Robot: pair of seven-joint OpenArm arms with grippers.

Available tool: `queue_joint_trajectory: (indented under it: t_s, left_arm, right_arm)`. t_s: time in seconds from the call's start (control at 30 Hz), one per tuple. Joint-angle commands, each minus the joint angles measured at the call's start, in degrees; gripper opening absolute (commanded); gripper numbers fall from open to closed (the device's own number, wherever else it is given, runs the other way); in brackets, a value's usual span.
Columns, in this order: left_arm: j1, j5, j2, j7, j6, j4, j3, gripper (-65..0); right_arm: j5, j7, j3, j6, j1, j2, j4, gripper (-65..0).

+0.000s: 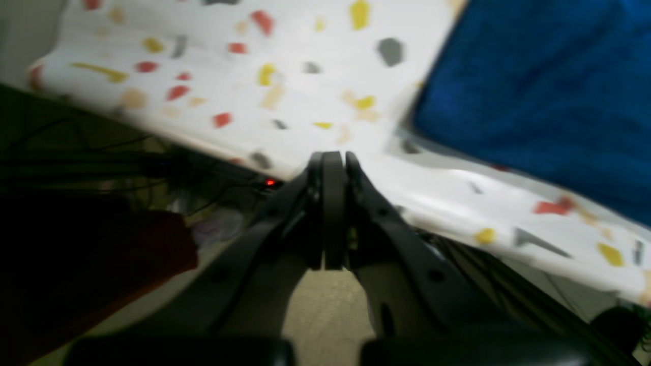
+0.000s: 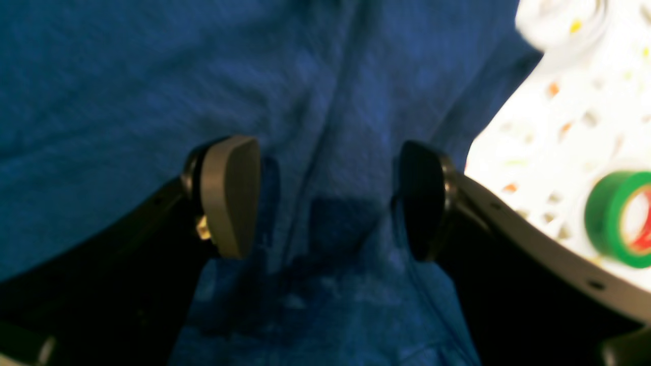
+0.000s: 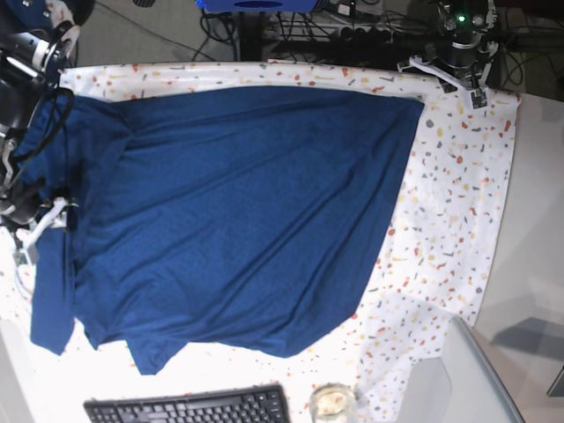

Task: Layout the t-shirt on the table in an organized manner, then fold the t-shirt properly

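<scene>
The dark navy t-shirt (image 3: 238,211) lies spread over most of the speckled table (image 3: 458,203), with a sleeve hanging toward the lower left corner. My right gripper (image 2: 325,198) hovers open just above the shirt's fabric (image 2: 152,76), one grey pad (image 2: 229,195) on each side of a soft crease; in the base view it sits at the shirt's left edge (image 3: 40,225). My left gripper (image 1: 333,160) is shut with nothing between its fingers, at the table's edge (image 1: 254,127) and apart from the shirt (image 1: 534,91). In the base view it is at the far right corner (image 3: 454,75).
A green roll of tape (image 2: 620,218) lies on the cloth right of the right gripper. A black keyboard (image 3: 189,410) and a glass jar (image 3: 333,403) sit at the near edge. Cables and equipment (image 3: 352,26) crowd the floor beyond the far edge.
</scene>
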Motion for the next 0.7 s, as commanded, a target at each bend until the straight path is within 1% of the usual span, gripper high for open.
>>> queue_joint_trajectory:
  t_s: [0.0, 0.1, 0.17, 0.2, 0.27, 0.33, 0.37, 0.53, 0.67]
  left_arm:
    - [0.5, 0.0, -0.2, -1.0, 0.4, 0.7, -0.1, -65.0]
    - [0.5, 0.0, -0.2, -1.0, 0.4, 0.7, -0.1, -65.0]
    - [0.5, 0.0, -0.2, -1.0, 0.4, 0.6, -0.1, -65.0]
    - [0.5, 0.0, -0.2, -1.0, 0.4, 0.6, -0.1, -65.0]
    - [0.5, 0.0, -0.2, -1.0, 0.4, 0.6, -0.3, -65.0]
    - [0.5, 0.0, -0.2, -1.0, 0.4, 0.6, -0.5, -65.0]
    - [0.5, 0.0, -0.2, -1.0, 0.4, 0.6, -0.6, -65.0]
    - [0.5, 0.0, -0.2, -1.0, 0.4, 0.6, -0.7, -65.0]
    - [0.5, 0.0, -0.3, -1.0, 0.4, 0.5, -0.7, -65.0]
  right_arm:
    - [1.1, 1.3, 0.1, 0.1, 2.0, 1.2, -0.5, -25.1]
    - [1.1, 1.3, 0.1, 0.1, 2.3, 2.0, -2.4, -26.0]
    - [1.1, 1.3, 0.1, 0.1, 2.3, 2.1, -2.4, -31.2]
    - [1.1, 1.3, 0.1, 0.1, 2.3, 2.3, -2.4, -36.3]
    - [1.1, 1.0, 0.1, 0.1, 2.3, 2.4, -2.4, -49.7]
    - [1.1, 1.0, 0.1, 0.1, 2.3, 2.5, -2.4, -61.7]
    - [1.1, 0.9, 0.1, 0.1, 2.3, 2.5, -2.4, -65.0]
    - [1.1, 0.9, 0.5, 0.1, 1.4, 2.6, -0.8, -64.5]
    - [1.3, 0.9, 0.4, 0.1, -1.4, 1.4, 4.8, -63.3]
